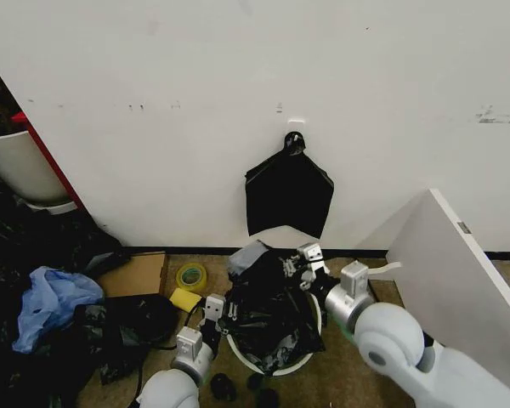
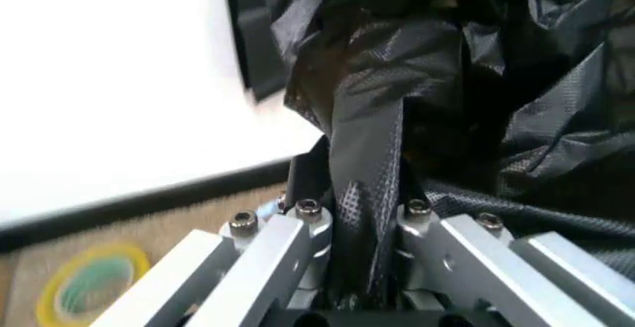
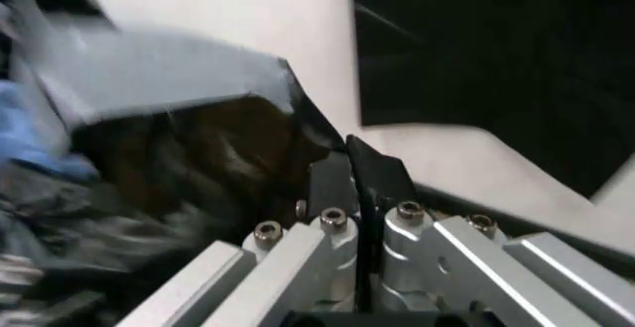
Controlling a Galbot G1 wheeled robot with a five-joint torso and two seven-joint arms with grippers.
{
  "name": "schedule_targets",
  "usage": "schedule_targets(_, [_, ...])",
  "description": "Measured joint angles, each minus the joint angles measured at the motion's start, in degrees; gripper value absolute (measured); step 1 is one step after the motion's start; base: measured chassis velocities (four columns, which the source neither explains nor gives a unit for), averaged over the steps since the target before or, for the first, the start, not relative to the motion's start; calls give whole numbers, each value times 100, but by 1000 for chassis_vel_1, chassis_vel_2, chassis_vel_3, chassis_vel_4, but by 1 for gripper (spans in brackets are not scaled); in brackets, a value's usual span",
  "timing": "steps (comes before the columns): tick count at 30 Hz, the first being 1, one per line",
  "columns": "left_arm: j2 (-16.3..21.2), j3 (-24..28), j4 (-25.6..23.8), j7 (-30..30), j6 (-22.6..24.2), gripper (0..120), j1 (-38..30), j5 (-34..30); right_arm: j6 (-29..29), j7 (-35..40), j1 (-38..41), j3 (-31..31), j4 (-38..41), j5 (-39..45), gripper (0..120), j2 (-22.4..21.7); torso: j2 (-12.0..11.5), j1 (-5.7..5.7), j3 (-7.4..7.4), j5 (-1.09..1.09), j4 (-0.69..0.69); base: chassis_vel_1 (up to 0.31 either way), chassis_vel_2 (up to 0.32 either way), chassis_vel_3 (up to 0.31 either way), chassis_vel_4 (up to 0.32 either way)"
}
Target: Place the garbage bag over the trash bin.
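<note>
The left claw (image 1: 214,308) sits nearest the robot, low at the left side of the trash bin (image 1: 299,365), and is clenched on a gathered fold of the garbage bag (image 1: 270,310); in the left wrist view the black film (image 2: 369,193) runs straight down between the closed fingers (image 2: 282,241). The right claw (image 1: 308,257) is at the far right edge of the bag and is likewise clenched on it, a thin black edge of film (image 3: 372,175) passing between its fingers (image 3: 417,230). The garbage bag lies crumpled over the mouth of the trash bin, covering most of the opening; a strip of cream-white rim shows at the near and right sides. The bin stands on the floor. Beside it to the left lie a yellow tape roll (image 1: 190,276) and a piece of cardboard (image 1: 136,274); a blue plastic bag (image 1: 49,302) lies farther left. On the wall behind hangs a flat black pack (image 1: 288,195).
</note>
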Motion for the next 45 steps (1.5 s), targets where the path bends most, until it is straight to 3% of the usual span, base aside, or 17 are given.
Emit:
schedule_targets(5, [43,-77,154,271,-768,4,29,1,-326,321,7,90,-172,147,0,-129,0,0,0,0,0,0,0,0,0])
schedule_targets(10, [13,-188,207,317,-970,4,20,-156,-426,397,-118,213,-242,158,0,-290,0,0,0,0,0,0,0,0,0])
schedule_targets(16, [-100,-406,281,220,-983,4,-4,-777,-438,412,-372,346,-318,77,0,-377,0,0,0,0,-1,0,0,0,0])
schedule_targets(26, [-41,-537,-15,655,-1071,4,4,-1702,-392,215,-875,475,-449,-96,0,-276,0,0,-1,-1,0,0,0,0,0])
schedule_targets(36, [-54,-567,20,574,-1035,4,-33,-1779,-314,51,-1243,773,-412,-11,0,-325,0,0,-1,0,-1,0,0,0,0])
schedule_targets(39, [-119,-571,85,309,-866,4,-69,-1774,-16,199,-1293,789,-206,60,0,-325,0,0,-1,-1,0,0,0,0,0])
schedule_targets(45, [-117,-587,166,158,-758,4,-32,-1597,87,777,-1275,786,89,262,19,-205,0,0,0,-1,0,0,0,0,0])
